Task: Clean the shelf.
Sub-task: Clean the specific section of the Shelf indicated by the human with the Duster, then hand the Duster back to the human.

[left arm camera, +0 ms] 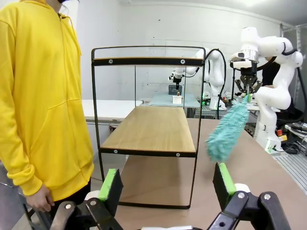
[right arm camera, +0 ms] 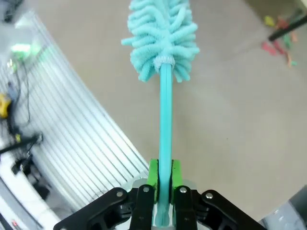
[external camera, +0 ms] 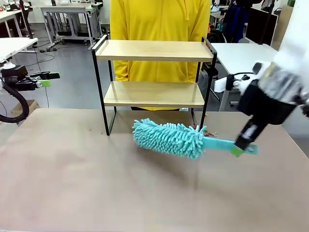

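The shelf (external camera: 154, 50) stands at the table's far side, two light wooden boards in a thin black frame; the left wrist view looks along it from its end (left arm camera: 148, 127). A turquoise fluffy duster (external camera: 168, 138) hangs low over the table, just in front of the shelf's right legs. My right gripper (external camera: 240, 147) is shut on its flat handle (right arm camera: 165, 120), green pads (right arm camera: 152, 173) pinching it, with the duster head (right arm camera: 162, 38) pointing away. My left gripper (external camera: 48, 79) is open at the far left, off the table, and its wide-apart fingers (left arm camera: 111, 188) face the shelf.
A person in a yellow hoodie (external camera: 159, 19) stands right behind the shelf, a hand (left arm camera: 41, 201) hanging low. Small colourful scraps (external camera: 210, 132) lie by the shelf's right foot. The brown tabletop (external camera: 96, 179) stretches in front. White tables (external camera: 241, 55) stand behind.
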Robot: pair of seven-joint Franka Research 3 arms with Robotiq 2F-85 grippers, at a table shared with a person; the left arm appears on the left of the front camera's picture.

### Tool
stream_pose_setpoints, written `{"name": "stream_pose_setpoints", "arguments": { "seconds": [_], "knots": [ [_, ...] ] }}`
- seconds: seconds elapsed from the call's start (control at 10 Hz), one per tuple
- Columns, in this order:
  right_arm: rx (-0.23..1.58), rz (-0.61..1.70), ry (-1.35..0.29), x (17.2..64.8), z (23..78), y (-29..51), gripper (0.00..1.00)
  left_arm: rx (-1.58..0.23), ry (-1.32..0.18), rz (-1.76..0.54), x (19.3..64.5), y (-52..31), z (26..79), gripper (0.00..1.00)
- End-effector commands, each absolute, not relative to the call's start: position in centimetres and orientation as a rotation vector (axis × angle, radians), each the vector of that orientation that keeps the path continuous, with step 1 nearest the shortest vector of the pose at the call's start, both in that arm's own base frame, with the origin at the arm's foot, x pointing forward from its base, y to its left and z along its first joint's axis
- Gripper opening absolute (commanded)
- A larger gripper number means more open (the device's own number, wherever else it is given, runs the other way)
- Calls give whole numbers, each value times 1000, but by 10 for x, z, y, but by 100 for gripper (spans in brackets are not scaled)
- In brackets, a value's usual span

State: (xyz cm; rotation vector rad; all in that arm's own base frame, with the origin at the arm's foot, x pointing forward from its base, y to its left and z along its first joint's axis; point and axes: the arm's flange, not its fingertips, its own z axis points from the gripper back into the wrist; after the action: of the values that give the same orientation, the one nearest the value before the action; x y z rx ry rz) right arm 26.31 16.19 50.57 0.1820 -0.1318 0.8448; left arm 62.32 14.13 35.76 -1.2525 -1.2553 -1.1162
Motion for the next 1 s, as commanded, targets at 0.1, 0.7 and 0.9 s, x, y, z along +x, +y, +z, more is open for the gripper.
{"name": "stream_pose_setpoints", "arguments": {
  "seconds": [0.1,0.7,0.9],
  "knots": [
    [302,1069,-39,238,562,92,14,-1255,-1257,-1119,621,141,360,100],
    [262,1148,27,224,582,65,14,-1255,-1257,-1119,621,141,360,100],
    [262,1148,27,224,582,65,14,-1255,-1257,-1119,621,141,360,100]
  ]
}}
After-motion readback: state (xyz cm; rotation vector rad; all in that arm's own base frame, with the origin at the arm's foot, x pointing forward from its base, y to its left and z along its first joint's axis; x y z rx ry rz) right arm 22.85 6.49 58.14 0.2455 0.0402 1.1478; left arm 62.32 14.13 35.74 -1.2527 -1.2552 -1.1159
